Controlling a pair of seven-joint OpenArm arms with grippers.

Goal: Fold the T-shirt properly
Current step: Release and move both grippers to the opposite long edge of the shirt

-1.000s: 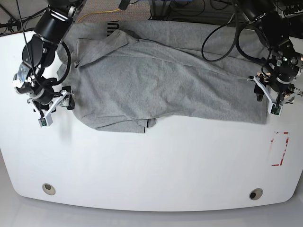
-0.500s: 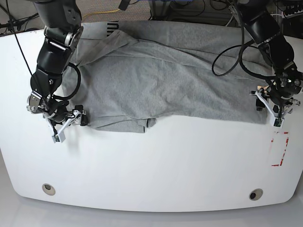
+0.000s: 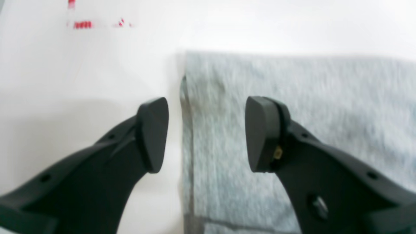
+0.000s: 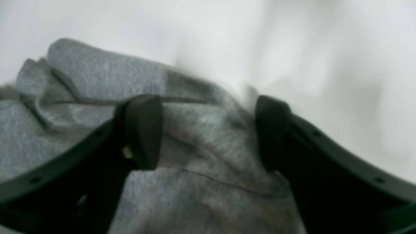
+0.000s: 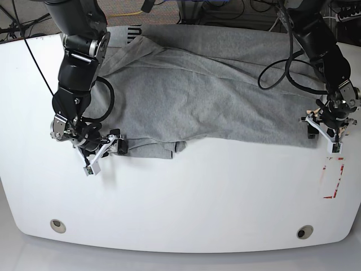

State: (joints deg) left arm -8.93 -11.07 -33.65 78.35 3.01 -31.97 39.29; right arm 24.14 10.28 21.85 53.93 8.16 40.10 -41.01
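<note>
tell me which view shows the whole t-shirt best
The base view: the T-shirt lies spread across the table with both ends visible. The left wrist view shows only one straight edge between the open left gripper; the right wrist view shows a bunched, blurred part under the open right gripper.

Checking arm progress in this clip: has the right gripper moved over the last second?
Yes. In the base view the right gripper has travelled toward the near table edge and inward, reaching the T-shirt corner, open around it.
</note>
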